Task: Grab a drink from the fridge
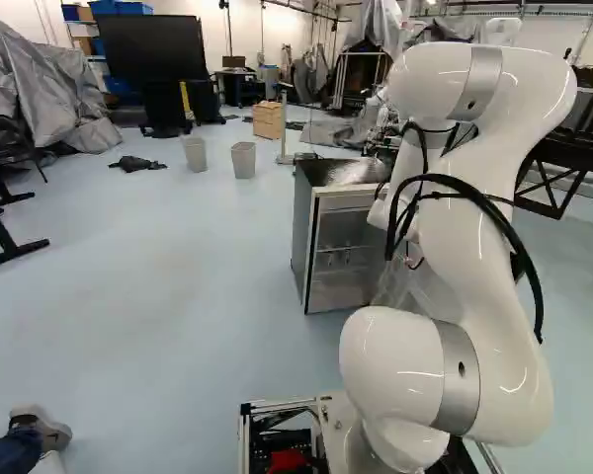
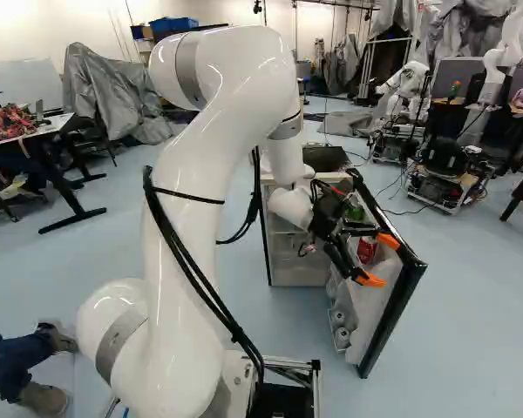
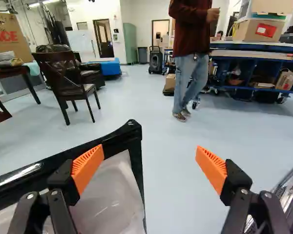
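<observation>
- My fingers stand wide open, with no grip on anything; the orange pads face each other across a gap.
- The fridge is open, its body behind my fingers. I make out pale shelves or bins inside, but can't tell what they hold.
- Its door is swung out and comes right up by me: one finger is over the pale inner side, the other out past the black edge, which runs down between them.
- The drink I can name is a red can, in the door's inside storage. In the right base view it shows between my two fingers and a little back from the tips; whether either finger touches it I can't tell.
- A green item sits in the door too, further back than the can from my fingertips.
- Below my fingers, the lower door rack holds round-ended containers, one above another in that view; their kind is unclear.
- On top of the fridge, behind my fingers, lies crumpled clear plastic.
- Well ahead of them stands a dark chair.
</observation>
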You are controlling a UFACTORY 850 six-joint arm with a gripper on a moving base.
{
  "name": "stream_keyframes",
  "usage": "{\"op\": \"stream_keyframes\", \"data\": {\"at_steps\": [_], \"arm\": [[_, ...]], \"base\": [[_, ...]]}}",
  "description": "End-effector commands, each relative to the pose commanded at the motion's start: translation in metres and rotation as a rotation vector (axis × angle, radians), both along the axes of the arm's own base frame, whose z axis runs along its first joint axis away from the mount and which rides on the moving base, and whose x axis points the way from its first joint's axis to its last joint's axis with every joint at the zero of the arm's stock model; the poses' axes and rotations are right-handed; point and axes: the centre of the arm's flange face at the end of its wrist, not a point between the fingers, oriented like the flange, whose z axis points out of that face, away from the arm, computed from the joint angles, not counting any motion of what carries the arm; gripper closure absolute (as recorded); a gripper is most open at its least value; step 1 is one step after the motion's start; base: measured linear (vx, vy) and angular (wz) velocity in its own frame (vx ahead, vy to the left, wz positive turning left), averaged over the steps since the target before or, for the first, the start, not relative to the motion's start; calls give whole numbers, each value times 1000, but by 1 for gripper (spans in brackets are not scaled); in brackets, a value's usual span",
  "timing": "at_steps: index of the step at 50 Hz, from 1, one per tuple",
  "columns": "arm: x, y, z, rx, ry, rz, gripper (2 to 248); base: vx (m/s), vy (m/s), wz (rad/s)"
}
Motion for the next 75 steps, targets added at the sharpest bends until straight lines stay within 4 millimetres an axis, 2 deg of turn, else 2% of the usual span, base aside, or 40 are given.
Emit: {"op": "stream_keyframes", "data": {"at_steps": [11,24,43,75], "arm": [[6,-24,2,-13,-28,-40,3],[6,-27,2,-14,-30,-46,3],[-18,-4,0,3,26,15,3],[-56,43,2,7,154,390,3]], "base": [[0,0,0],[0,0,0],[0,0,0],[0,0,0]]}}
